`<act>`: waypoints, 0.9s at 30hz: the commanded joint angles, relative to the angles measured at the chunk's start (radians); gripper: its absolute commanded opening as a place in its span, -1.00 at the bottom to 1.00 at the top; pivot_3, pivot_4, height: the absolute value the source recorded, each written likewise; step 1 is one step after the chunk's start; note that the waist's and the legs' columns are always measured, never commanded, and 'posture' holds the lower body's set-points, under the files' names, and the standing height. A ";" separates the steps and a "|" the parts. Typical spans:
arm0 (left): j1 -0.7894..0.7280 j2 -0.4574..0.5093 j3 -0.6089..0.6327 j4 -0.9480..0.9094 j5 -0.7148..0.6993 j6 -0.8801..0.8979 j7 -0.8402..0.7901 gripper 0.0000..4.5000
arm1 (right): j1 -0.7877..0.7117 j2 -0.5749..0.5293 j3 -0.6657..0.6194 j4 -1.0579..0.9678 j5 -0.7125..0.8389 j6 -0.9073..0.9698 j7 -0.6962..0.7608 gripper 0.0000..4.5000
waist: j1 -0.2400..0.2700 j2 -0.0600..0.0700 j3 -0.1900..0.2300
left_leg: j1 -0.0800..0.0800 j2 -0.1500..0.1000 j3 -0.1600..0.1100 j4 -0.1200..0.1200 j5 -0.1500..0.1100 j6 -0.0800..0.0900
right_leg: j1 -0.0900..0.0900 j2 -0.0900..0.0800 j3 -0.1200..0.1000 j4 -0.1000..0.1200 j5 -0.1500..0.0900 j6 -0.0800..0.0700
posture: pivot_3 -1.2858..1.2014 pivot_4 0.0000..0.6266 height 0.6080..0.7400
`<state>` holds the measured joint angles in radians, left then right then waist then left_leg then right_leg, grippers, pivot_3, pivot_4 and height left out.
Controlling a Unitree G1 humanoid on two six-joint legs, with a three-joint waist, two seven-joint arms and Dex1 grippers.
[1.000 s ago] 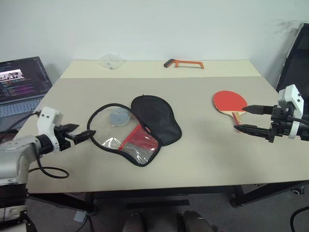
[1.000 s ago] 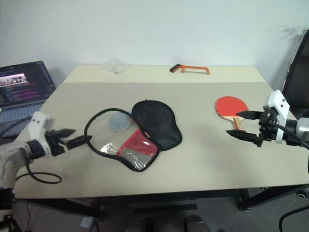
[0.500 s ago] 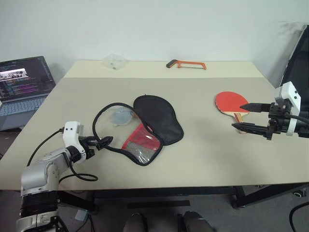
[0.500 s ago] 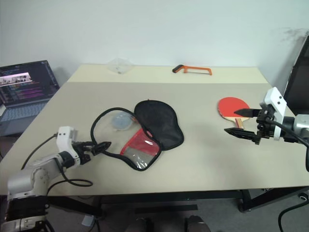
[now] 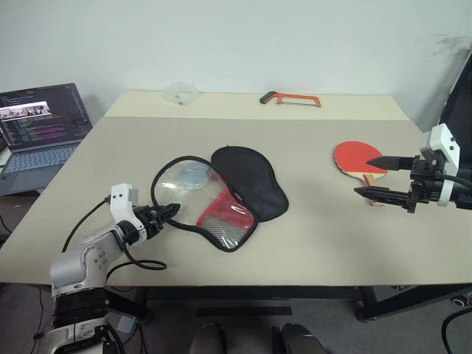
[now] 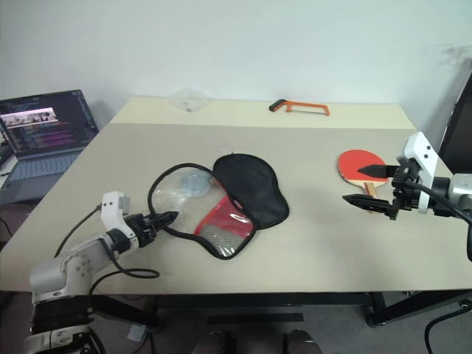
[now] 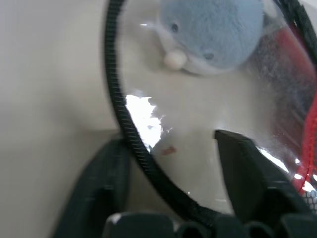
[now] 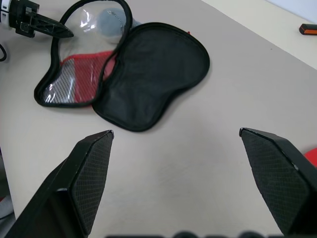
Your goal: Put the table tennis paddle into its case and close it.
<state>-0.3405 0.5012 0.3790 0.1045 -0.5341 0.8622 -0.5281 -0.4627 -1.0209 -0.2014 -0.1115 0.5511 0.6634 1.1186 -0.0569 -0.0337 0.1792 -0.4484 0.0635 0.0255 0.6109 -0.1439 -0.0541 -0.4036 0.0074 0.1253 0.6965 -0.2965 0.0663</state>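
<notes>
The case (image 5: 249, 179) lies unzipped in the middle of the table, its black half spread to the right. Its clear and red half (image 5: 214, 214) faces left, with a round blue-grey plush toy (image 7: 213, 29) under the plastic. My left gripper (image 5: 174, 210) sits at the case's left edge, open, with the black zip rim (image 7: 119, 104) running between its fingers (image 7: 99, 188). The table tennis paddle (image 5: 354, 155) lies red face up at the right. My right gripper (image 5: 363, 176) hovers wide open just above the paddle's handle, holding nothing.
An orange hacksaw (image 5: 290, 98) and a crumpled clear plastic piece (image 5: 181, 92) lie at the table's far edge. An open laptop (image 5: 40, 122) stands off the table's left side, and a black chair (image 5: 459, 103) stands on the right. Bare tabletop (image 5: 310, 243) stretches between case and paddle.
My left gripper has come in from the left onto the case's rim and its jaws have narrowed around it. The right gripper has stayed still. The camera has shifted.
</notes>
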 commanded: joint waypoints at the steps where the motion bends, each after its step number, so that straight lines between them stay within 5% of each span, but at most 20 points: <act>1: -0.079 -0.014 -0.031 -0.038 -0.014 -0.014 0.012 -0.42 | -0.035 -0.019 -0.004 -0.009 -0.003 -0.006 0.002 1.00 | 0.001 0.000 0.000 | 0.000 0.000 0.000 0.000 0.000 0.000 | 0.000 0.000 0.000 0.000 0.000 0.000 | 0.03 -0.52 1.00; 5: -0.209 -0.051 -0.087 0.050 0.044 -0.054 0.069 -0.99 | -0.044 -0.015 0.000 -0.008 -0.003 -0.005 0.000 1.00 | 0.005 0.000 0.000 | -0.001 -0.001 -0.001 0.001 0.001 0.000 | 0.000 0.000 0.000 0.000 0.001 0.002 | 0.03 -0.52 1.00; 15: -0.570 -0.120 -0.272 0.545 0.268 -0.235 0.122 -0.99 | -0.059 -0.004 0.010 -0.002 -0.011 -0.008 -0.007 1.00 | 0.003 0.000 0.000 | -0.002 -0.001 -0.001 0.000 0.001 0.001 | 0.000 0.001 0.000 -0.002 0.001 0.002 | 0.03 -0.52 1.00; 27: -0.868 -0.169 -0.322 1.044 0.415 -0.530 0.097 -0.99 | -0.074 0.012 0.021 0.014 -0.023 -0.018 -0.013 1.00 | 0.000 0.000 0.000 | -0.002 -0.002 -0.002 0.001 0.001 0.001 | 0.000 0.001 0.000 -0.001 0.002 0.003 | 0.03 -0.52 1.00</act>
<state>-1.1740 0.3372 0.0614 1.1139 -0.1401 0.3692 -0.4283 -0.5151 -1.0060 -0.1719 -0.0931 0.5293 0.6629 1.1091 -0.0567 -0.0341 0.1791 -0.4502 0.0617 0.0239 0.6115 -0.1427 -0.0531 -0.4034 0.0084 0.1255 0.6950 -0.2945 0.0697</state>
